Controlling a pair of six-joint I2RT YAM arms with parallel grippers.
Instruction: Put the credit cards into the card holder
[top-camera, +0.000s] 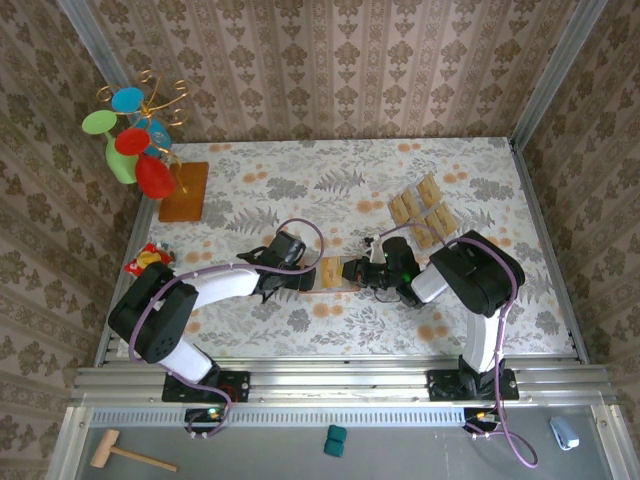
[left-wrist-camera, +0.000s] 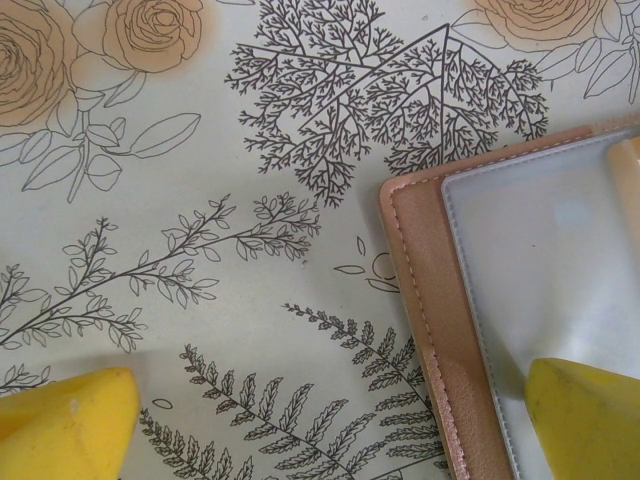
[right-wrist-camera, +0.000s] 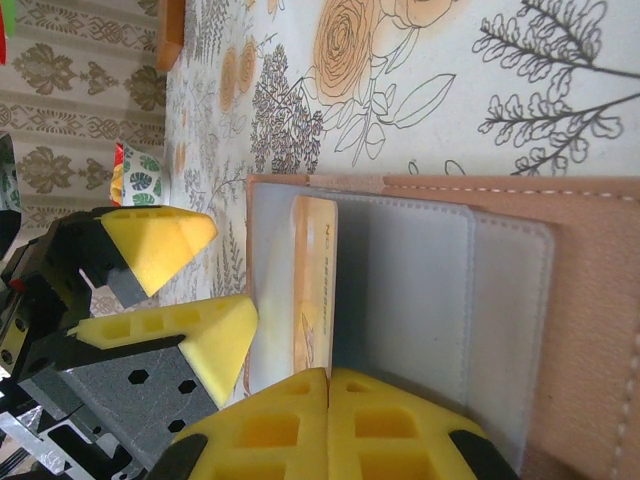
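No legible text, label or number is found. Faint embossed marks are seen on the credit card (right-wrist-camera: 315, 290), lower centre, unreadable.

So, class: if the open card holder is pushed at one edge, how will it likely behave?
The card holder lies open and flat, so it would probably slide on the table rather than tip. Its thin stitched leather suggests it is light and would flop if lifted by one edge.
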